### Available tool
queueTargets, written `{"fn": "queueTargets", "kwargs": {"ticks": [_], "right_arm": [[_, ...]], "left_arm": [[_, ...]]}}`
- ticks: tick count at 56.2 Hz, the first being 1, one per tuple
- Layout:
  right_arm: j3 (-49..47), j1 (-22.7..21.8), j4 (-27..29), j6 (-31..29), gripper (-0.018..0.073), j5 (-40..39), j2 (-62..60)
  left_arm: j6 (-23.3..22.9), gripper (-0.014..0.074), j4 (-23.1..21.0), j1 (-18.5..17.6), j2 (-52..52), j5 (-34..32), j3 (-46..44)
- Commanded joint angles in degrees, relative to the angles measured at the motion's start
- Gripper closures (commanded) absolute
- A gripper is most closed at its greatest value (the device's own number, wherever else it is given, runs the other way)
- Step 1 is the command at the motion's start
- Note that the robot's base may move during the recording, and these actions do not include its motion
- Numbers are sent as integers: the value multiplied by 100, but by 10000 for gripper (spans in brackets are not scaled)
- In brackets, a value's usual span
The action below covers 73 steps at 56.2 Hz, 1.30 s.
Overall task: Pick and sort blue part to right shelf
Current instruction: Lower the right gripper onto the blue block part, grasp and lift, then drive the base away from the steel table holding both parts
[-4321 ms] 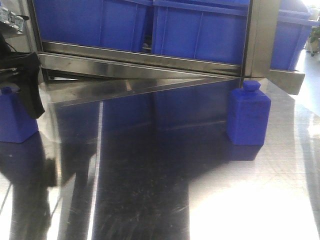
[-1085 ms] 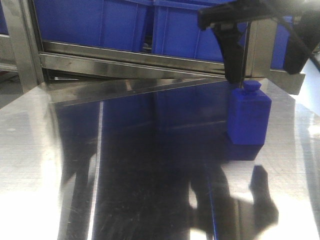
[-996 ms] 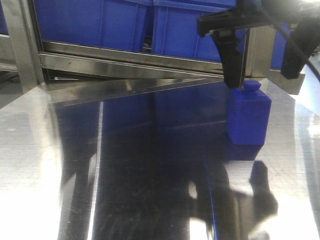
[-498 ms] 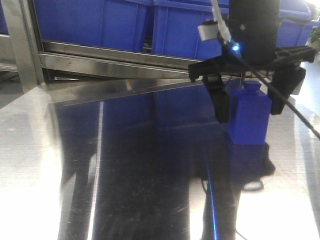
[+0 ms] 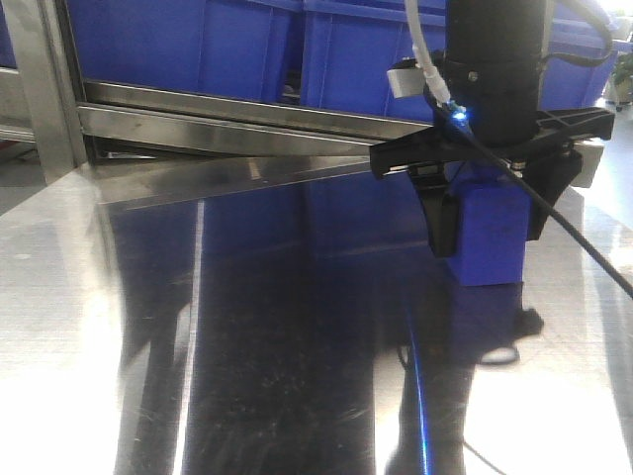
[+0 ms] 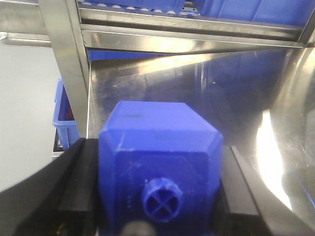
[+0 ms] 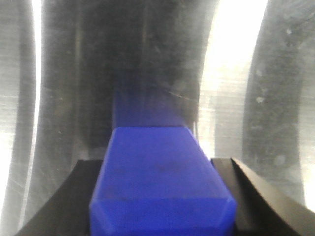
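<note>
From where I stand, the right claw (image 5: 490, 233) hangs straight down over the blue part (image 5: 490, 257). The part stands upright on the shiny steel table (image 5: 247, 346), out at about 3 o'clock and just in front of the right shelf (image 5: 297, 119), which runs along 12 o'clock. The claw's two black fingers (image 5: 442, 223) sit at 9 and 3 o'clock of the block, covering its upper half. Seen from the right wrist, the block fills the space between them edge to edge, but I cannot tell whether the pads are pressing or only lying alongside. A small blue light (image 5: 457, 116) glows on the wrist, and a black cable (image 5: 579, 242) trails off toward 4 o'clock. The shelf's big blue bins (image 5: 198, 45) sit side by side above its steel rail.

The left claw (image 6: 156, 145) shows only in its own wrist view. It is clamped on a second blue part (image 6: 157, 142), both fingers flat against the sides at 9 and 3 o'clock, with the cap (image 6: 161, 199) facing the camera at 6 o'clock
</note>
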Motion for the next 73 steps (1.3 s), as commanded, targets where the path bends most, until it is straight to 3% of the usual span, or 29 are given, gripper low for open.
{"fn": "queueTargets", "kwargs": {"ticks": [1,22,36,51,63,73], "right_arm": [[-140,-23,-188,-52,363,-58,-528],[254,5,-224,-618,364,-346,-1930],[1806,5,-245,-805,364,-1256,-3288],[3790,5,-449,-919,364,-2678,-5189],[5178,5,-765,-919,364,-3583,-6999],[5769,5,-973,-919,364,-3875,-8470]], "left_arm": [[3,354,-165,-21,-34,-495,-170],[3,354,-318,-21,-360,-426,214],[24,354,-285,-21,-1394,-818,959],[159,354,-264,-21,-2206,-717,1399],[158,354,-264,-21,-2364,-612,1493],[158,354,-264,-21,-2364,-700,1493]]}}
